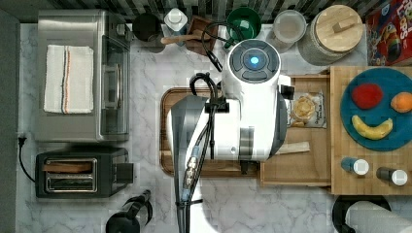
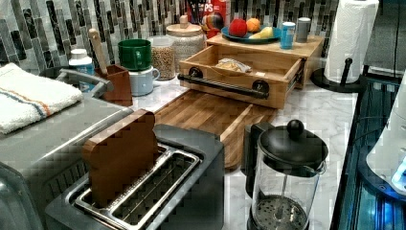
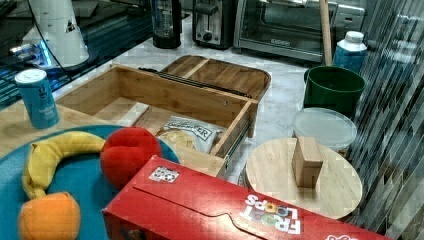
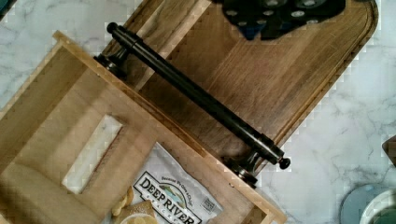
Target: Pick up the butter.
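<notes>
The gripper (image 4: 280, 16) shows as a dark shape at the edge of the wrist view, above the cutting board (image 4: 261, 88); whether it is open or closed cannot be told. The butter (image 4: 92, 154) lies flat on the floor of the open drawer (image 4: 56, 88), just beside the snack bag (image 4: 175, 193) and apart from it. In the top view the butter (image 1: 294, 147) peeks out from under the arm. The step in hand looks like the approach: nothing is held. The next move calls for travelling over the drawer handle (image 4: 196, 95), lining up across the stick's narrow width, and descending between the drawer walls.
</notes>
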Robot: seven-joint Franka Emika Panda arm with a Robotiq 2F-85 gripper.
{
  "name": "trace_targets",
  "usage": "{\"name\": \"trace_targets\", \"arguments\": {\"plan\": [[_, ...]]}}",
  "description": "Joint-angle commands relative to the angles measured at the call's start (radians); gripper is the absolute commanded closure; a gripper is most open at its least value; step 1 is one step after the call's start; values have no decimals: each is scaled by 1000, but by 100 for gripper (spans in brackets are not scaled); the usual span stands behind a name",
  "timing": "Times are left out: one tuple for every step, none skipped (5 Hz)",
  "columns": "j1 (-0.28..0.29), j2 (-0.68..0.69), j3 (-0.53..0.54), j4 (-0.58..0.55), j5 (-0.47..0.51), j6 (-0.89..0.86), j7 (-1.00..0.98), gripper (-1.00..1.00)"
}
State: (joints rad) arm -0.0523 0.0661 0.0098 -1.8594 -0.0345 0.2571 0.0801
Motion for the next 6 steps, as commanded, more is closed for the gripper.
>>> {"name": "trace_targets", "arguments": {"plan": [[2,2,8,0,0,0,0,100],[-3,-47,7,-76,-37,47,-5,100],[-13,-101,-4,-155,-77,91,-14,100],[-45,-109,-36,-158,-30,57,-61,100],[-72,-150,-53,-212,-27,103,-68,100],[-83,-209,-98,-281,-11,188,-130,100]]}}
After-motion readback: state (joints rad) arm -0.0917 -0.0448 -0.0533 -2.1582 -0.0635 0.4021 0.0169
